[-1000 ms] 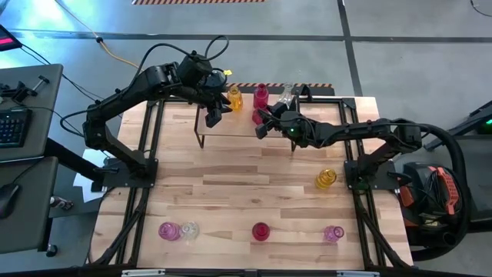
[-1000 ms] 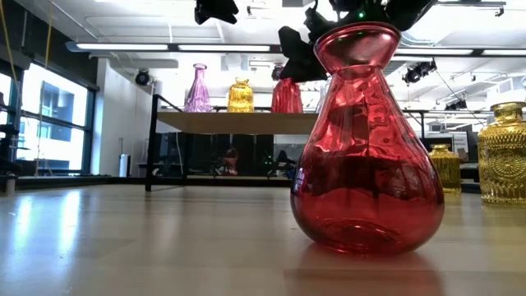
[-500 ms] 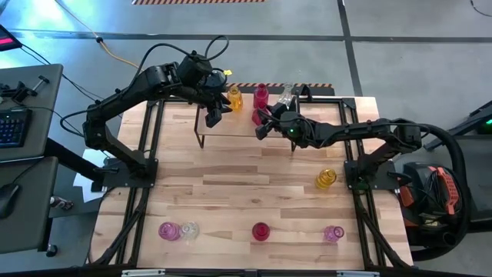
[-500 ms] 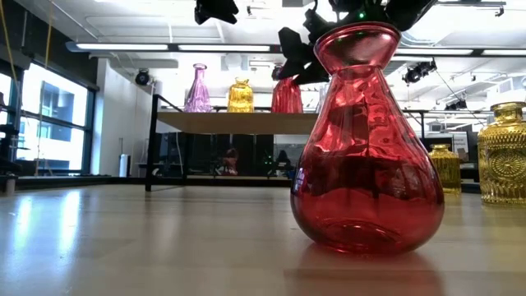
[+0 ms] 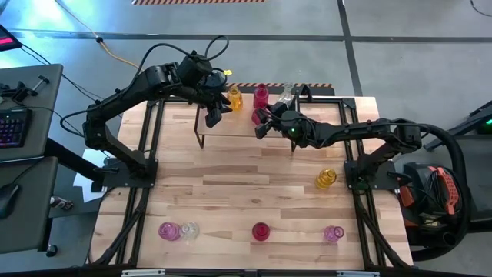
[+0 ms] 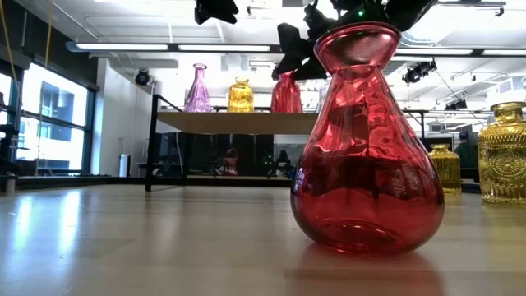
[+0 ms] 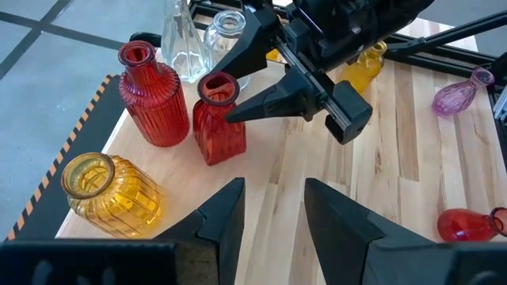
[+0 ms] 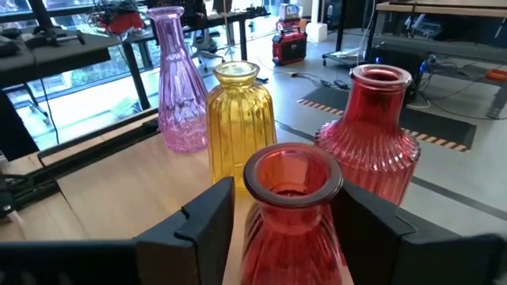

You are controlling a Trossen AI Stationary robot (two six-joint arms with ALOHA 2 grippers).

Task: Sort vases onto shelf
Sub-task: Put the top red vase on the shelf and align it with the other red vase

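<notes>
Right gripper [image 8: 285,190]: the jaws stand parted on either side of the neck of a small square-bodied red glass vase [image 7: 218,138], with a narrow gap showing between one finger and the rim, so the vase is straddled rather than clamped. The vase stands on the small rack shelf with a light wooden top and thin black wire legs [image 5: 231,129], near its middle. Compared with a second ago, the low view shows the dark finger that covered this vase's neck now sitting higher, leaving the neck exposed. Left gripper [image 7: 273,190]: jaws apart and empty, hanging over the left end of the shelf, unchanged from the earlier frames. Along the far edge of the shelf stand a tall ribbed pink glass vase [image 8: 176,87], a ribbed amber-yellow glass jar [image 8: 240,119], a ribbed red glass vase with a narrow neck [image 8: 372,142] and a clear glass vase [image 7: 184,39], all in their earlier places. On the large wooden tabletop [image 5: 231,185], an amber vase [image 5: 326,178] sits near the right arm's base, and a front row holds a pink vase [image 5: 168,230], a clear one [image 5: 189,229] touching it, a bulbous red vase [image 5: 260,231] and another pink vase [image 5: 333,232].
</notes>
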